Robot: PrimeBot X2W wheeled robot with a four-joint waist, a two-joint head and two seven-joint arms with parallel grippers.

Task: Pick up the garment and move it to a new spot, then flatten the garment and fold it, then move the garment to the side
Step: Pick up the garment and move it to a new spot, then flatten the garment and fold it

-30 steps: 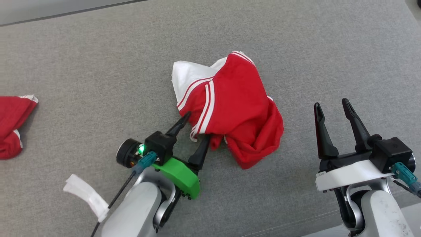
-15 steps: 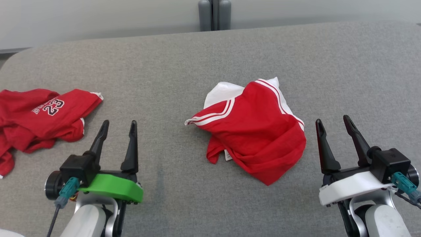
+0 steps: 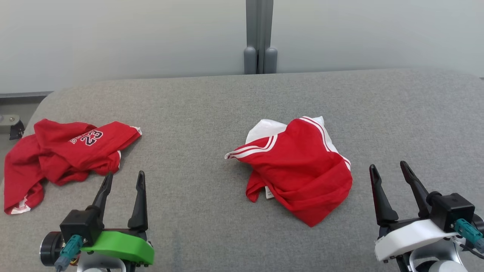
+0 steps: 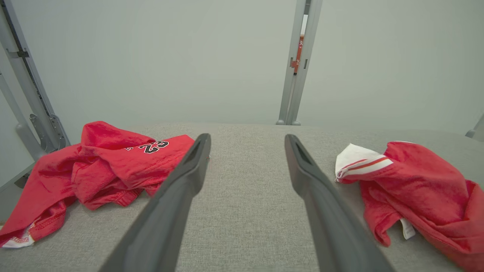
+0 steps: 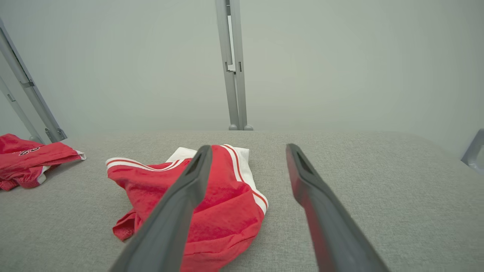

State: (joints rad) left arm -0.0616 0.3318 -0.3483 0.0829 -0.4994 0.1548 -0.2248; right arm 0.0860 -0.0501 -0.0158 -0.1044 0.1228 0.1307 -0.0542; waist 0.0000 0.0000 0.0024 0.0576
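Garment [image 3: 298,173] update: it sat in a crumpled heap roughly mid-desk [image 3: 196,113], red side up, with some white and the striped trim poking out at the back and left and a tag showing at the near edge. Nothing was touching it.

A second earlier our left hand [image 3: 125,173] was right up against its near-left edge, fingers either side of the striped hem. By this moment we'd pulled that hand back to the lower left, well apart from the cloth, fingers spread wide with nothing between them. Our right hand [image 3: 387,164] was parked at the lower right, near the heap but not on it, also wide and empty, same as a second ago.

Head camera had tilted up too, so the back wall and the grey post [image 3: 259,37] came into frame. Don't read that as the cloth sliding. The other red jersey [image 3: 72,151], the 23 one, lay far left, well clear.

Our read: the let-go means the move-to-a-new-spot part was likely done and flattening came next. The cloth was still bunched, layers over layers, so we figured both hands on opposite edges, and pinching two layers at once looked like the risk.
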